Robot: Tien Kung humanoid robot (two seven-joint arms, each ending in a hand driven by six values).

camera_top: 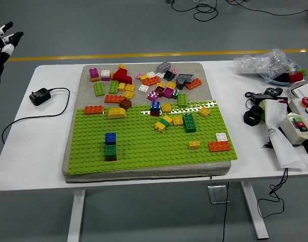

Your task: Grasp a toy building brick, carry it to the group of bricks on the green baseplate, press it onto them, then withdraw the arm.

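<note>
Hovering off the table's (48, 131) far left corner with left hand (1, 43) fingers spread and holding nothing, blue-and-green stack (111, 146) sitting near the green baseplate's (143, 146) front left, loose bricks (143, 83) crowding the far edge, so probably worth lining up squarely over whichever brick before pressing.

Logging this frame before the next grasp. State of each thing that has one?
left hand: open, holding nothing, off the table's left edge
green baseplate: flat on the grey mat
blue-and-green stack: upright on the baseplate
loose bricks: scattered on the mat
power adapter: lying on the table, cable attached
plastic bag: crumpled
</note>
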